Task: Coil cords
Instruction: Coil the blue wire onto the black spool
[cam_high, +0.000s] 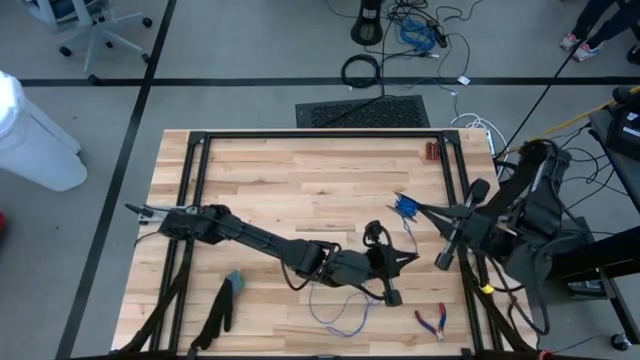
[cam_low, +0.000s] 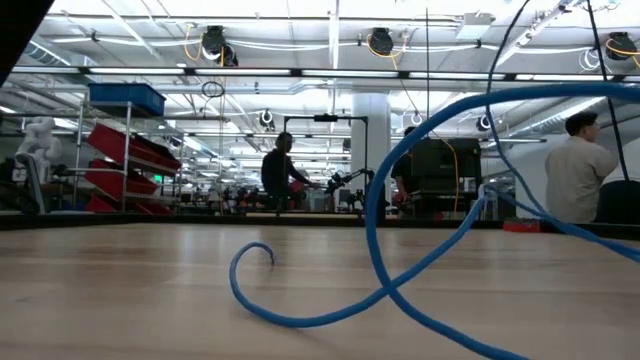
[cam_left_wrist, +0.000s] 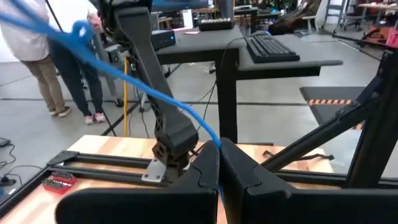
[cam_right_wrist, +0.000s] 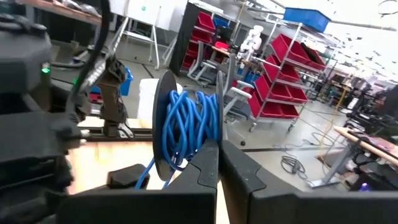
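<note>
The cord is thin and blue. Part of it is wound on a small spool between two thin dark discs, held above the table's right half by my right gripper, which is shut. From the spool a stretch of cord runs to my left gripper, shut on it just nearer the front edge. The cord's loose tail lies in loops on the wood near the front edge, also in the low view. My left gripper pinches a single strand of the cord between its two fingers, which lie level and point toward the table's right side. The strand runs slack from the fingers to the spool. The tail behind drops slack onto the table. My right gripper pinches the thin rim of one disc between its two fingers, at the spool's lower part. The fingers lie level and point toward the table's left. The spool stands on edge, lifted clear of the table.
Red-handled pliers lie near the front right corner. A small red item sits at the far right by the black frame rail. A dark glove-like thing lies front left. People stand beyond the table.
</note>
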